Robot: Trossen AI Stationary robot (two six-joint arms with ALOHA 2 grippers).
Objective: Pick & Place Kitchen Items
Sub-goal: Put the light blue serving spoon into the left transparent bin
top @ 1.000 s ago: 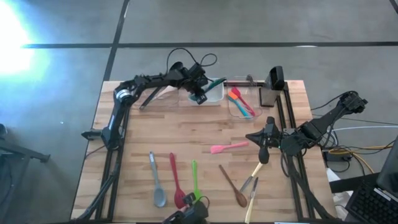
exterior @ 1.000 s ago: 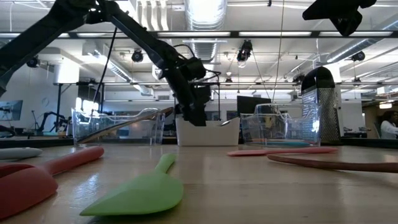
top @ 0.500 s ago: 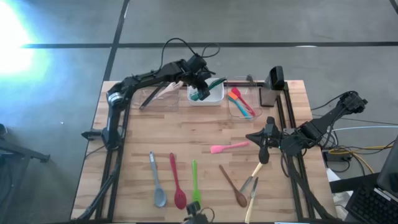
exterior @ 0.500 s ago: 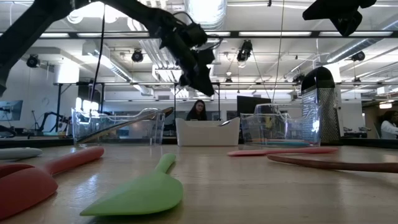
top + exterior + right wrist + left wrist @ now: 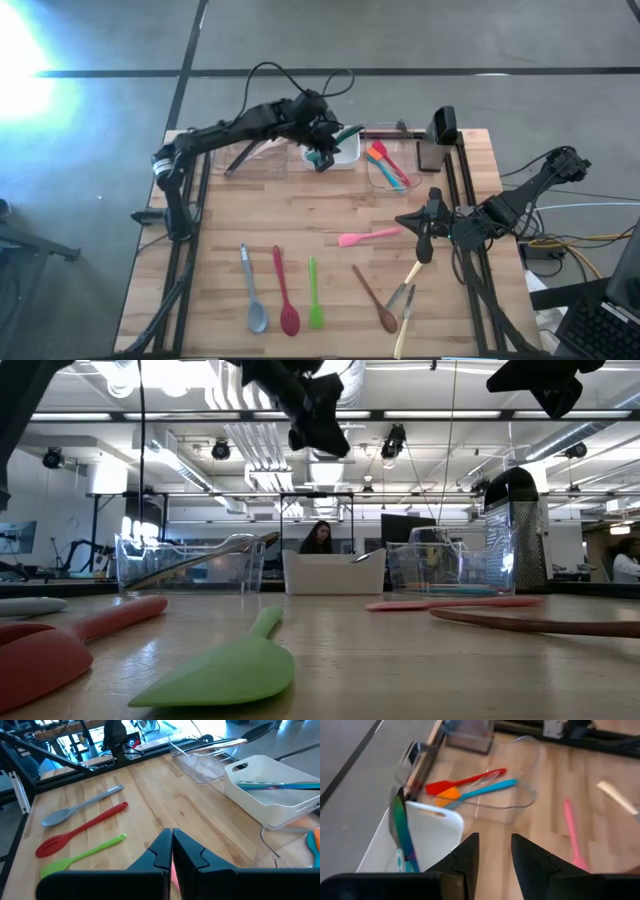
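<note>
On the table [image 5: 300, 215]: 3 tubs, 2 clear [image 5: 390, 175] and 1 white [image 5: 340, 158]. Loose utensils: grey spoon [image 5: 254, 295], red spoon [image 5: 285, 297], green spatula [image 5: 314, 297], pink spatula [image 5: 366, 237], wooden spoon [image 5: 375, 300], 2 cream-handled pieces [image 5: 407, 292].

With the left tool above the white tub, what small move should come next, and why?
Probably swing the left tool, open and empty, back toward the green spatula. A green utensil already lies in the white tub, while several utensils lie on the table.

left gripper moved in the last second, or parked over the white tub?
Yes. In the low view the left gripper has risen: a second ago it hung just above the white tub, now it is high above it near the ceiling lights.
</note>
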